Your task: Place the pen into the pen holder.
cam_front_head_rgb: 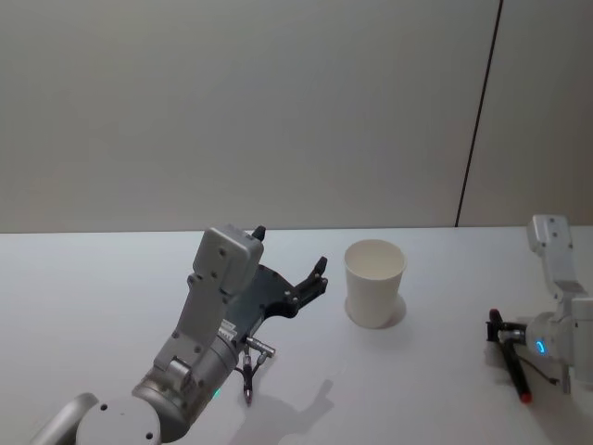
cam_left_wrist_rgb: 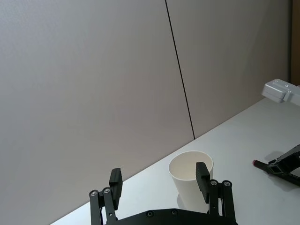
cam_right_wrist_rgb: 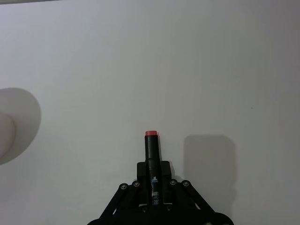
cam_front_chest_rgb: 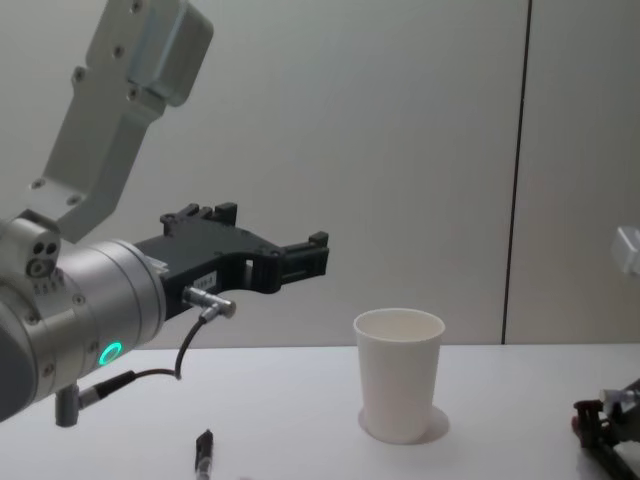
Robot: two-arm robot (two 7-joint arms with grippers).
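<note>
Right gripper point(cam_right_wrist_rgb: 152, 168): clamped on the pen, low over the table point(cam_front_head_rgb: 111, 278) near its right edge.
Pen point(cam_right_wrist_rgb: 151, 146): black barrel with a red end. It is held by the barrel between the fingers point(cam_right_wrist_rgb: 165, 169), and the red end sticks out past them toward the table's back edge. It lies almost flat along the table top — whether it touches cannot be told.
Gripper shadow point(cam_right_wrist_rgb: 208, 154): falls on the table just beside the pen.
Cup point(cam_front_head_rgb: 374, 287): white paper, tapered, rolled rim. It stands upright, mouth up, toward the table's back edge near the middle. It is well apart from the pen, between the two arms.
Left gripper point(cam_front_head_rgb: 290, 247): raised above the table's left half, fingers spread and holding nothing. It points toward the cup and stops short of it — in the left wrist view the cup shows between the two fingertips, farther off.
Thin dark stick point(cam_front_chest_rgb: 203, 452): lies on the table under the left arm, near the front edge. It looks like a pen, but what it is cannot be told.
Wall point(cam_front_head_rgb: 278, 111): grey panels behind the table, with one dark vertical seam.
</note>
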